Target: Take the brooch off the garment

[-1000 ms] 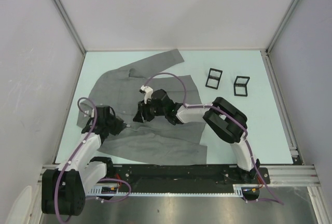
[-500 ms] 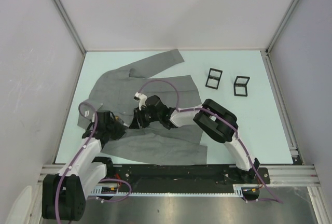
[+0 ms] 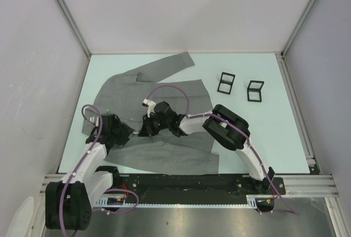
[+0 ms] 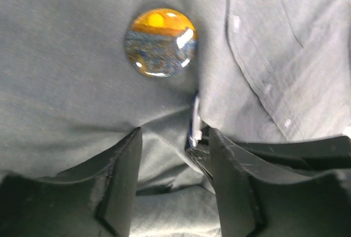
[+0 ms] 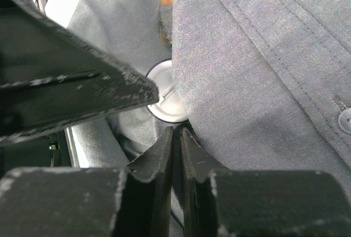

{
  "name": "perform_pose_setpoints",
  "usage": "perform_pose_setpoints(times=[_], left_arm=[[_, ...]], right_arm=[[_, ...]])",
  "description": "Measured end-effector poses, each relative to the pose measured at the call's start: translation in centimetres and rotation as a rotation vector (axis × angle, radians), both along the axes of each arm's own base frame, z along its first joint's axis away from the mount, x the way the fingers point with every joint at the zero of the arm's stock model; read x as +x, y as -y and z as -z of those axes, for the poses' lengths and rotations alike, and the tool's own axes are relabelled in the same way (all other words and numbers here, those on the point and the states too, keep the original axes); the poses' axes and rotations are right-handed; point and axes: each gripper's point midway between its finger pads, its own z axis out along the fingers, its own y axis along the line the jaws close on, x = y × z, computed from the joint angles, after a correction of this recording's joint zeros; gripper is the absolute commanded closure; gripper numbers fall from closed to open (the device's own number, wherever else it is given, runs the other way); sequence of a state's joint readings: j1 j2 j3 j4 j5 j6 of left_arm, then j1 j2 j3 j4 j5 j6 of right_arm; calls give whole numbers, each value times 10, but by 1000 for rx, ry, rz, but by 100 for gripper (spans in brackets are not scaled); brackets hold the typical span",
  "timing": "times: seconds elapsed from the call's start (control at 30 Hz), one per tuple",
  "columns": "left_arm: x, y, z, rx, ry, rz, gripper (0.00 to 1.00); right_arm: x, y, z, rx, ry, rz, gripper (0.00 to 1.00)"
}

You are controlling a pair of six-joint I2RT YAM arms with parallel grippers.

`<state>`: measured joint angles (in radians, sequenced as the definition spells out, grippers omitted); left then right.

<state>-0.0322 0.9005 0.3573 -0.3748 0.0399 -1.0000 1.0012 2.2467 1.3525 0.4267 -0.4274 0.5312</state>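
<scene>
The left gripper (image 4: 175, 135) has its jaws released, straddling a fold of the garment (image 4: 66, 72). The brooch (image 4: 160, 43), pinned to the cloth, lies just beyond its fingertips. The right gripper (image 5: 175, 133) is clenched at the rim of a round white disc.

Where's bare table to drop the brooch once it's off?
Bare pale-green tabletop right of the large grey cloth jacket and right arm, nearer than the two small black square frames. Crowded: jacket's middle, where left arm's fingers and right arm's fingers meet.
</scene>
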Motion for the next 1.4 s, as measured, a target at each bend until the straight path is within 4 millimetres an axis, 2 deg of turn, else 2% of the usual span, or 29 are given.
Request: perform_pose_setpoints(times=[0.03, 0.2, 0.23, 0.37, 0.6, 0.67, 0.73, 0.9, 1.4], left_arm=[[0, -2, 2, 4, -6, -1, 52], [5, -5, 3, 7, 1, -11, 57], [7, -6, 2, 2, 6, -14, 61], [11, -8, 3, -4, 12, -24, 69], [17, -6, 1, -10, 37, -6, 88], [19, -5, 0, -7, 52, 10, 91], [18, -5, 1, 0, 64, 22, 99], [15, -5, 5, 18, 105, 46, 100], [12, -6, 8, 49, 182, 82, 99]], right_arm=[[0, 0, 0, 0, 0, 0, 89], [0, 0, 0, -1, -1, 0, 89], [0, 0, 0, -2, -1, 1, 89], [0, 0, 0, -1, -2, -1, 90], [0, 0, 0, 0, -2, -3, 90], [-1, 0, 0, 2, -6, -2, 89], [-1, -1, -2, 7, -14, 2, 87], [-1, -2, -4, 19, -39, 15, 79], [10, -17, -28, 71, -93, 56, 74]])
